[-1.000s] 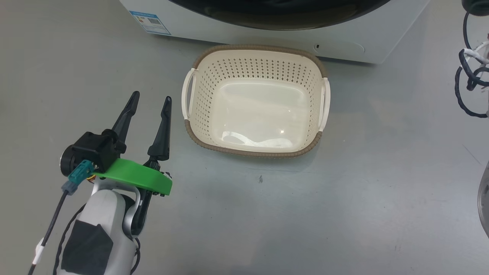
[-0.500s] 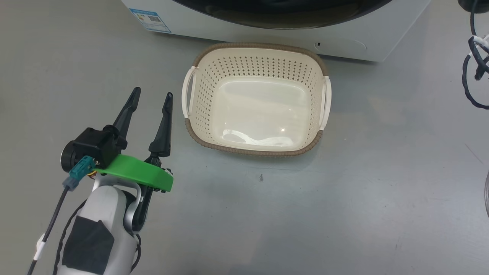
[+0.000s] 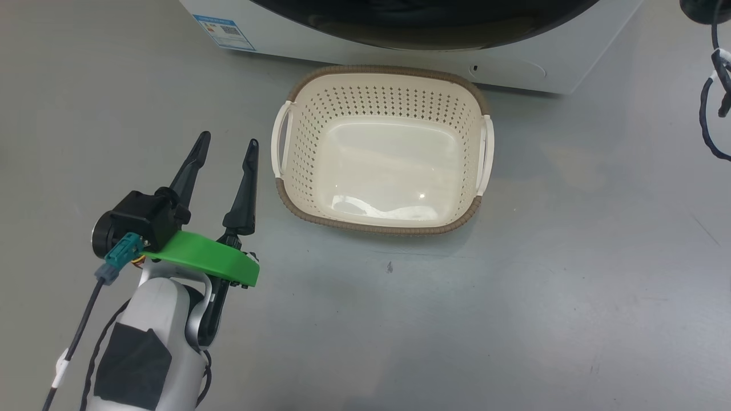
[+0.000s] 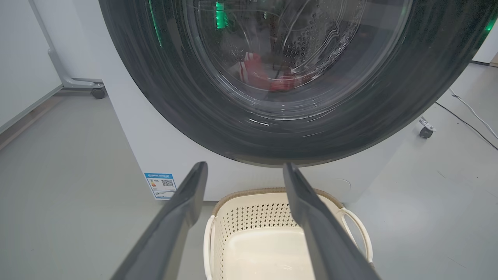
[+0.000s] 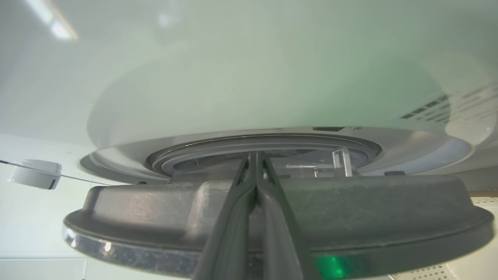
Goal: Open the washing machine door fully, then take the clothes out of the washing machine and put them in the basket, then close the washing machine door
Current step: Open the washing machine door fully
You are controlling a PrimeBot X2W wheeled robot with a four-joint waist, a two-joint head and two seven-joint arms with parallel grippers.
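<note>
The washing machine (image 3: pixel 514 68) stands at the top of the head view, its glossy black washing machine door (image 3: pixel 422 28) just showing. The cream basket (image 3: pixel 377 229) sits empty on the floor in front of it. My left gripper (image 3: pixel 227 141) hovers open to the basket's left, holding nothing. In the left wrist view the left gripper (image 4: pixel 245 166) points at the door (image 4: pixel 155 97), and red clothes (image 4: pixel 268 76) show through the glass. My right gripper (image 5: pixel 255 155) is shut, its fingers lying against the door's dark edge (image 5: pixel 350 210). The grey seal (image 5: pixel 233 146) shows behind it.
Black cables (image 3: pixel 717 103) of my right arm hang at the right edge. A blue label (image 3: pixel 224 32) marks the washer's lower left corner. A caster (image 4: pixel 426 131) and a floor cable (image 4: pixel 467 116) lie to the washer's right, and a wheeled stand (image 4: pixel 97 92) to its left.
My right arm's cables have shifted up and right at the picture's edge, and a grey shape at the lower right has left view. The left gripper and basket have stayed put.
</note>
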